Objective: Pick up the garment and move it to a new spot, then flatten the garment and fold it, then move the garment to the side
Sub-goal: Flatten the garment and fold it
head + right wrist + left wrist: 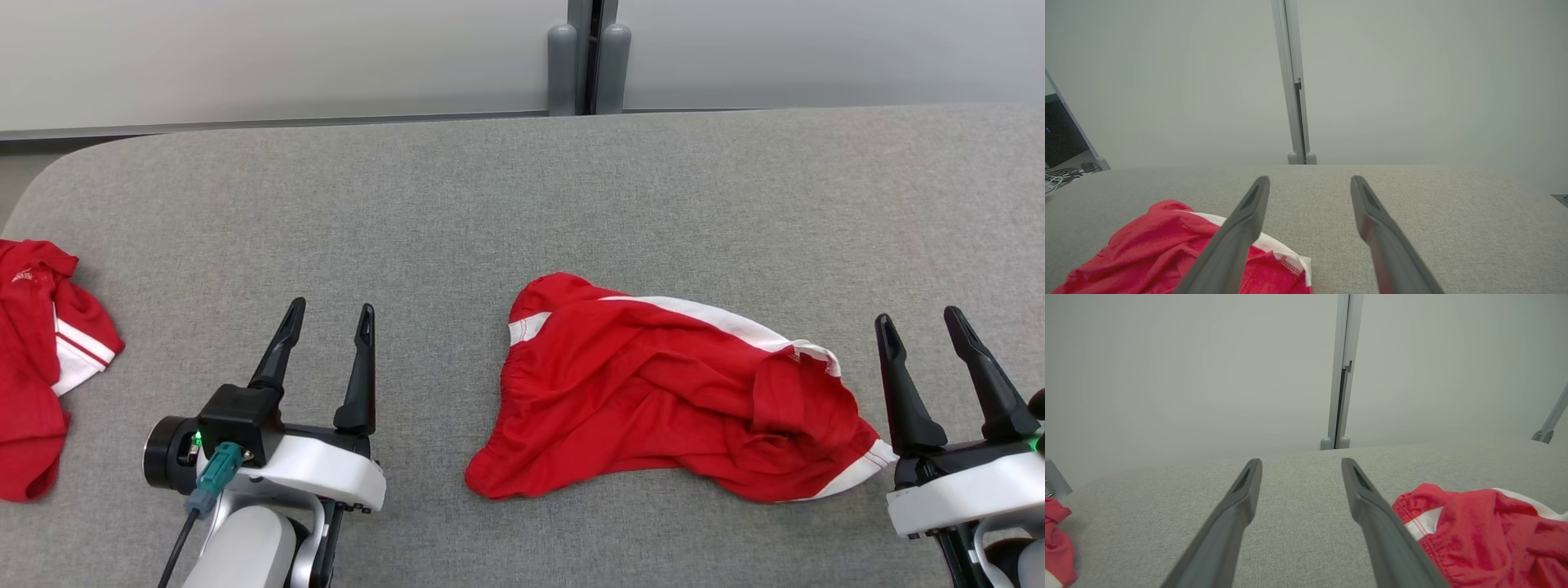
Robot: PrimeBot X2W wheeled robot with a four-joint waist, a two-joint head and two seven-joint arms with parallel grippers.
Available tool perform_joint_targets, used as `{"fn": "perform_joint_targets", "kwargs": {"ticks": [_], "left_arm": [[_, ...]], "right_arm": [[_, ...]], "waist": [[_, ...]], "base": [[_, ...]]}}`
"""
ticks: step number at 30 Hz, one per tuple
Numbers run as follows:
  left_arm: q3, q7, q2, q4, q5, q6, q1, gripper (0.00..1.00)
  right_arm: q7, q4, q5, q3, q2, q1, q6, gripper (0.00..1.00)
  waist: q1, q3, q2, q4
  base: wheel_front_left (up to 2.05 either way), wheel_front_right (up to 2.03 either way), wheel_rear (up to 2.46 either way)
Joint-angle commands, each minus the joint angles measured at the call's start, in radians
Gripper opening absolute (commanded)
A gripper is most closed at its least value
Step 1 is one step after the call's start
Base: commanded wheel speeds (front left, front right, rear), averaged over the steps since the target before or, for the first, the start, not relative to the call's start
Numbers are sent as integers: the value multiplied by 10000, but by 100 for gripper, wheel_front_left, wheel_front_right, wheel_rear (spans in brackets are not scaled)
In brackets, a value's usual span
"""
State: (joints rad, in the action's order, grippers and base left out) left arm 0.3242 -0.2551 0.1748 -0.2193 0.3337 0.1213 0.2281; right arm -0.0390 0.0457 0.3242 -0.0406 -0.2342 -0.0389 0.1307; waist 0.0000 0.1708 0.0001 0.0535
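- As seen from the head cam, red garment lies crumpled on grey table, right of ctr, btwn both grippers. Its white-trimmed waistband end points to robot's left; a white-edged hem corner lies just beside R gripper.
- Same view: L gripper sits apart from the cloth, fingers spread, nothing btwn them. R gripper is likewise spread and empty. Second red garment w/ white stripes lies bunched at table's left edge. Grey post stands behind the far edge.
- L wrist cam: L gripper fingers are wide apart over bare table, holding nothing. Red garment is at lower right, elastic waistband close to the view-right finger; contact cannot be told. Second red garment is at the lower-left edge.
- R wrist cam: R gripper fingers are wide apart, empty. Red garment is at lower left, partly behind the view-left finger, white trim showing beside it. Bare table lies ahead; grey post is upright at the far edge.
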Motion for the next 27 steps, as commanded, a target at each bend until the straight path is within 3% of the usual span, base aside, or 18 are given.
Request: {"fn": "perform_joint_targets", "kwargs": {"ticks": [1,14,21,27], "left_arm": [[-1,37,54,15,-4,46,-81,100],[367,236,-157,83,79,-152,488,100],[1554,824,-755,-211,7,-932,1509,100],[2857,1722,-1067,-1313,-20,-1476,2038,100]], "right_arm": [[29,38,73,21,-4,100,1,100],[96,-35,241,-40,-71,7,1,100],[156,-14,283,-97,-84,-146,1,100],[130,-84,382,-270,-101,-307,1,100]], "waist": [[0,1,-1,8],[0,76,-1,58],[0,303,-1,-13],[0,519,-1,-244]], "base": [[0,0,0],[0,0,0],[0,0,0],[0,0,0]]}}
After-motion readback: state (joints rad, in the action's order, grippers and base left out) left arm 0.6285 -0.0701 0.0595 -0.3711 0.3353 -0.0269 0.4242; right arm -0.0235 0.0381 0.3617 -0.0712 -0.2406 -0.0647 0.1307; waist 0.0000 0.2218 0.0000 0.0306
